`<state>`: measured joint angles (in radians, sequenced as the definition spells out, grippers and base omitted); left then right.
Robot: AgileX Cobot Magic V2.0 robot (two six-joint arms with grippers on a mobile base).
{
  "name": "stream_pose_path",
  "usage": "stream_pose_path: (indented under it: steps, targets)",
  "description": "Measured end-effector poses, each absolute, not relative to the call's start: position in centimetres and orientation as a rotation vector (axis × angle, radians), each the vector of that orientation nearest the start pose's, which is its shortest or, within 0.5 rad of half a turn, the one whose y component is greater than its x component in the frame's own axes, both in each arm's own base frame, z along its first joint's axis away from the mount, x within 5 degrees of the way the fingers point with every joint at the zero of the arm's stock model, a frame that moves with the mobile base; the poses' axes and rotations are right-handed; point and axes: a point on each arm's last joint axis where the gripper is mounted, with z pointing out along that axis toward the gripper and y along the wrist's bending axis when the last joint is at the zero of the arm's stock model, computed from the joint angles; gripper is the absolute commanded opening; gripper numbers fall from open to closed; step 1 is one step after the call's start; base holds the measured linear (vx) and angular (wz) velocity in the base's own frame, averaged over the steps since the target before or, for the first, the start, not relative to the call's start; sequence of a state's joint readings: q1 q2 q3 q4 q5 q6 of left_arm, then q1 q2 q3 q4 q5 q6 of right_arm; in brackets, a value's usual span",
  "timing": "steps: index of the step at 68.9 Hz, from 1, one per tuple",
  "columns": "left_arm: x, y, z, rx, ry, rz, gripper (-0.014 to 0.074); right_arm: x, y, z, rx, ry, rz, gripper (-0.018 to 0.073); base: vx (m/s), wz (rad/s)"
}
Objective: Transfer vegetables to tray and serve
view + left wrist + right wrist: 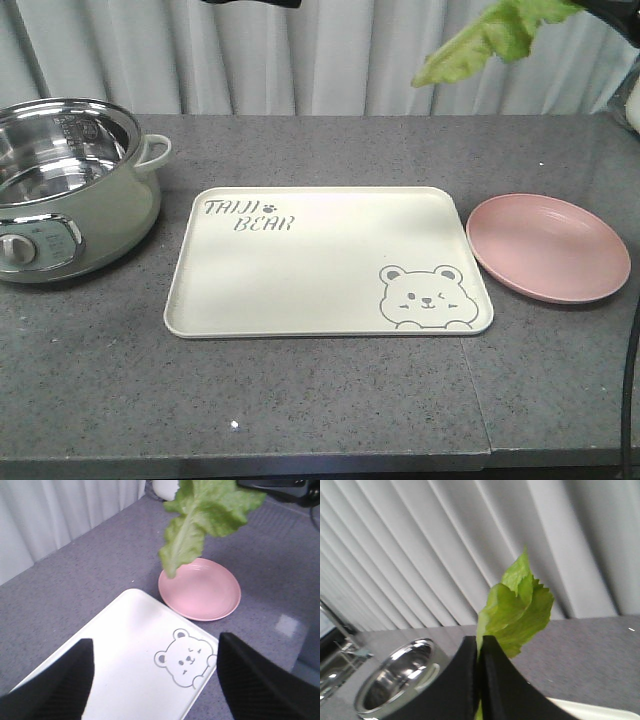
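**Lettuce leaf** [495, 35]: bright green with crinkled edges and a pale rib down the middle. The narrow end hangs lowest. It is airborne and touches no surface. In the front view it sits at 1 o'clock from the tray [300, 290]. In the left wrist view its tip overlaps the rim of the pink plate [545, 248] at about 11 o'clock. Its height above the plate cannot be judged.

**Tray:** cream, with lettering toward its 10 o'clock corner and a bear face toward 5 o'clock. The plate lies just beside it at 3 o'clock, with its rim touching the tray's edge. A steel-lined pot [70, 190] stands at 9 o'clock.

**Hidden or cut off:**
- The upper part of the leaf runs out of frame at 12 o'clock in both the front and left wrist views.
- From the front, only a dark scrap of the holding arm shows at the top right corner.
- In the right wrist view the fingers cover the lower part of the leaf.
- The frame edge crops the pot on its left side.

**Pincers:**
- **Right gripper** [479, 680]: the fingers are pressed together with only a thin slit between them. They pinch the leaf, which fans upward toward 12 o'clock against the curtain [420, 545].
- **Left gripper** [155, 680]: the fingers are spread wide, at 7 and 5 o'clock of its view. It holds nothing and hovers over the tray.
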<state>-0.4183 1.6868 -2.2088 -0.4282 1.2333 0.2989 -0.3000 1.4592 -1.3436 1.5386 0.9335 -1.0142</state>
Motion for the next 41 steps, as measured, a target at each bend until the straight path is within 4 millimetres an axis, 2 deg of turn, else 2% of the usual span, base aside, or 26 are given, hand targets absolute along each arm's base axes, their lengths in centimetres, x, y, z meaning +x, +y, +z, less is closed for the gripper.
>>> stream_pose_path:
  steps: [9,21,41]
  targets:
    - [29.1,-16.2,51.0,0.813,2.064,-0.511,0.0416,31.4,-5.3,40.5,-0.019,1.829,0.770,-0.0006,0.00,0.00]
    - [29.4,-15.9,50.8,0.800,2.079,-0.450,0.0357,32.0,-6.9,38.3,-0.018,1.970,0.688,-0.0006,0.00,0.00]
    - [29.4,-15.8,50.8,0.789,2.085,-0.444,0.0295,35.9,-9.0,30.5,0.050,2.194,0.725,-0.0006,0.00,0.00]
